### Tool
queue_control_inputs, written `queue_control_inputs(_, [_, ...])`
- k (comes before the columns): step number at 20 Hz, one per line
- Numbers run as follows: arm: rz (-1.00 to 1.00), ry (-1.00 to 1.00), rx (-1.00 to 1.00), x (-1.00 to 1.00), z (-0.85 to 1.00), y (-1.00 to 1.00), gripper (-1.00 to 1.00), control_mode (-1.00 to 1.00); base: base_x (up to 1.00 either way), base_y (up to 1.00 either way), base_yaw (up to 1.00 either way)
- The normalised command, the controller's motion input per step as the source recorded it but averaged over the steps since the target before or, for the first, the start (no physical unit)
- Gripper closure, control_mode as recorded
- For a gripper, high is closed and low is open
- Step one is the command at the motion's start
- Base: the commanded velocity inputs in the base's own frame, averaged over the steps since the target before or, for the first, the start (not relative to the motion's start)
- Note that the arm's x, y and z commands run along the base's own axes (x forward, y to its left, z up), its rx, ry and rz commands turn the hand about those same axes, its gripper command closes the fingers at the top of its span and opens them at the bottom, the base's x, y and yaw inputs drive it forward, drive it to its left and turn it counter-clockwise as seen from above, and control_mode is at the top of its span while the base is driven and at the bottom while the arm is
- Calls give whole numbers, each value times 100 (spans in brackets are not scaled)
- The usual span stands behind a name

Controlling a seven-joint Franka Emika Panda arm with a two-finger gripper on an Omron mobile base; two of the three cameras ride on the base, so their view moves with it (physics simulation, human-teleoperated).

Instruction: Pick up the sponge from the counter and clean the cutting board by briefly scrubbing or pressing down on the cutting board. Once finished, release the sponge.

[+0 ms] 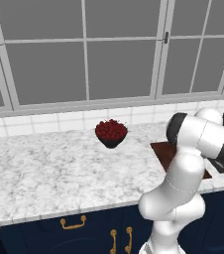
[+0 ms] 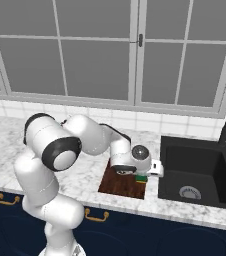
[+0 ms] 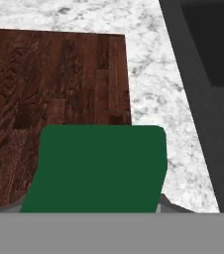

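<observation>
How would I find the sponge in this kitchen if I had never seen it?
Start at the black sink. Just left of it a dark wooden cutting board lies on the marble counter. The sponge is the small green-topped block at the board's sink-side edge.

Even, flat rendered light, soft shadows, slightly coarse detail.
</observation>
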Motion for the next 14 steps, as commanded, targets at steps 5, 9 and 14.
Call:
queue_control_inputs(5, [0,0,0,-64,-3,0,100,-100,0,0,0])
queue_control_inputs(9, [0,1,0,-68,0,0,100,-100,0,0,0])
queue_control_inputs(14, [0,5,0,-61,0,0,100,-100,0,0,0])
